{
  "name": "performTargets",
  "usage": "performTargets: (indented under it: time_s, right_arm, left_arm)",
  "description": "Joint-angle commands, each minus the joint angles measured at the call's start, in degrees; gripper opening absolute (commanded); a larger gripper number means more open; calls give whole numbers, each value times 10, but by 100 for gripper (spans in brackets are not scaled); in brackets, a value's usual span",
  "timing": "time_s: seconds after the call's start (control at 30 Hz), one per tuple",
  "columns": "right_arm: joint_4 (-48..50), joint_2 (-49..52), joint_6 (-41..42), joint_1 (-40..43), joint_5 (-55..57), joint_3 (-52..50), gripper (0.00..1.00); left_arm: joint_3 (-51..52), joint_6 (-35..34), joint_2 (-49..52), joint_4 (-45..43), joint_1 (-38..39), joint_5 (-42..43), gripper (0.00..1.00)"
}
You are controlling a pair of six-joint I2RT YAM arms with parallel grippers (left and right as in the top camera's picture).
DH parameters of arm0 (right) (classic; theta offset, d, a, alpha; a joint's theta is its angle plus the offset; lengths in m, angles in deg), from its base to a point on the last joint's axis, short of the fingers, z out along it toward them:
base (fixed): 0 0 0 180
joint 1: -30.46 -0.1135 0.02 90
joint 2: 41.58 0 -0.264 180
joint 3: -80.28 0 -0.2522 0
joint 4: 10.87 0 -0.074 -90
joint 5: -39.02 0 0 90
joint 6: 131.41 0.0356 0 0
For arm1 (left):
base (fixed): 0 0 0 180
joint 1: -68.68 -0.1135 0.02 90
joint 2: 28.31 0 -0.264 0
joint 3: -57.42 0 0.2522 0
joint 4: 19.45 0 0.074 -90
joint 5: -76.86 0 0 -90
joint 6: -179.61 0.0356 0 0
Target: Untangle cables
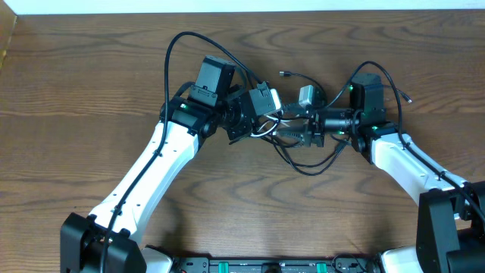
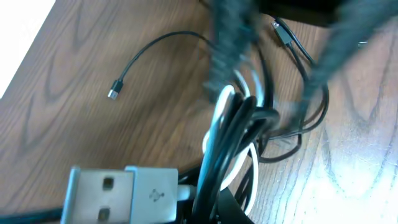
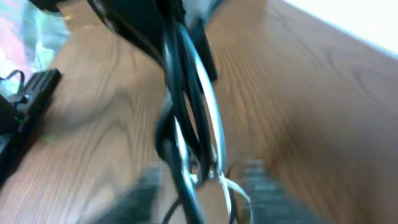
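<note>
Close before the left wrist camera we see a white USB plug, then the cables, bunched at the middle of the table and clamped in the left gripper, and beyond, the blurred right gripper, whose jaw state we cannot tell.

A brown wooden table fills nearly the whole overhead view, its dark grain running in long waves and ovals from left to right. Along the far edge lies a narrow white strip, plain and bright; whether it is wall or floor cannot be told. At the far left corner a paler sliver shows past the table's edge. The light is soft and even, with faint shadows and a pale sheen on the wood. In the right wrist view a pink and green patch sits far left, too blurred to name.
</note>
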Motion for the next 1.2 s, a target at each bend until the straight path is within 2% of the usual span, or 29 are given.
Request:
performTargets:
  time_s: [0.0, 0.13, 0.27, 0.37, 0.57, 0.83, 1.17]
  right_arm:
    - [-30, -1, -3, -2, 48, 2, 1]
    - [-52, -2, -3, 0, 48, 2, 1]
    - [-51, -2, 14, 24, 53, 2, 1]
    - [-51, -2, 50, 49, 60, 2, 1]
    - [-54, -2, 118, 115, 60, 2, 1]
    - [-56, -2, 131, 151, 61, 2, 1]
    - [-51, -2, 217, 216, 107, 2, 1]
  left_arm:
    - [-7, 7, -1, -9, 0, 16, 8]
    - [-7, 4, -1, -15, 0, 0, 8]
    - [-7, -135, -1, -50, 0, -168, 8]
    - [-7, -190, -1, -72, 0, -227, 8]
    - [-7, -288, -1, -136, -4, -237, 8]
    - [-7, -342, -1, -161, -12, -242, 8]
    - [-7, -377, -1, -160, -49, -239, 8]
